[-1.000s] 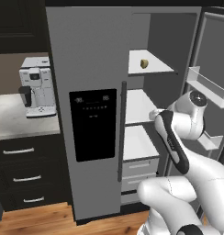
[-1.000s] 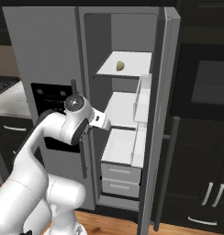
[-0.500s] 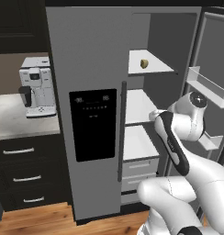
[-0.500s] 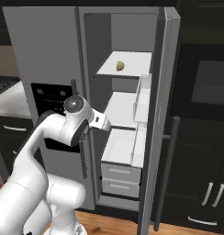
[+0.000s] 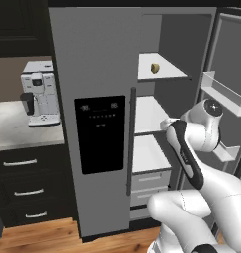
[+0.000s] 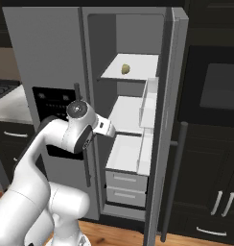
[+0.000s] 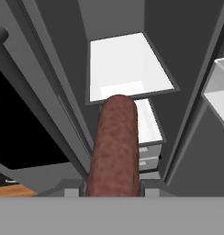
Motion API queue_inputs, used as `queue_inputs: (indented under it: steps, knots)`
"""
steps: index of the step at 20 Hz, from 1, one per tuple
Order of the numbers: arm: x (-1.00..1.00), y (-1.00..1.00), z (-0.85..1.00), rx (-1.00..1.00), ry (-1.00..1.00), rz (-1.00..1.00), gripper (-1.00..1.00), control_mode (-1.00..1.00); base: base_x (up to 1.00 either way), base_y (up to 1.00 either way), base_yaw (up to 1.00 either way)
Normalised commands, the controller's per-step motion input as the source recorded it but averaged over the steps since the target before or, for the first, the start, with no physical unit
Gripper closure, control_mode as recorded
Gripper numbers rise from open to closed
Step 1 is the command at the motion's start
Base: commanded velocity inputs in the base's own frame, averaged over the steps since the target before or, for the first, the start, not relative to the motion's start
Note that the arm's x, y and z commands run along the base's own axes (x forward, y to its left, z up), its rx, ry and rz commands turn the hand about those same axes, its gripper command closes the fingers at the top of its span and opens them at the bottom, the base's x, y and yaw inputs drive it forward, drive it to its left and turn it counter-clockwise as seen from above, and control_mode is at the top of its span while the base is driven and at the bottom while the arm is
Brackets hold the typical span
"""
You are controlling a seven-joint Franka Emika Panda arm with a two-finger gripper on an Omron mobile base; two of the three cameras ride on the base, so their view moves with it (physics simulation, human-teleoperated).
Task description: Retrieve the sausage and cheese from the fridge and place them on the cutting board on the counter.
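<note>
Between the jaws sits the sausage, clamped at its near end and sticking straight out along the line of the hand, reddish-brown and mottled. The gripper is closed on it just in front of the open right-hand compartment of the fridge, about level with the middle shelf. Below and beyond the sausage's tip, the hand view looks down on a white shelf and the pale drawers under it.

Higher up, the cheese rests on the top shelf, a small yellowish lump well apart from the hand. The open door with its white bins stands close on the arm's right side, and the closed door with the black dispenser panel on its left. A coffee machine stands on the white counter further left.

The risk, as I judge it, is the long free end: held by one end only, the sausage could pivot or slip in the grip, or catch the door, its bins or a shelf edge while the arm swings away.
</note>
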Motion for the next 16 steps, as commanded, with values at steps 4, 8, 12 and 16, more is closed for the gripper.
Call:
queue_inputs:
  steps: [4,8,12,16]
  knots:
    - [0.0,0.0,0.0,0.0,0.0,0.0,1.0,-1.0,0.0,0.0,0.0]
    - [0.0,0.0,0.0,0.0,0.0,0.0,1.0,1.0,0.0,0.0,0.0]
    - [0.0,0.0,0.0,0.0,0.0,0.0,1.0,1.0,-0.24,0.02,0.01]
    - [0.0,0.0,0.0,0.0,0.0,0.0,1.0,1.0,-0.85,0.3,0.2]
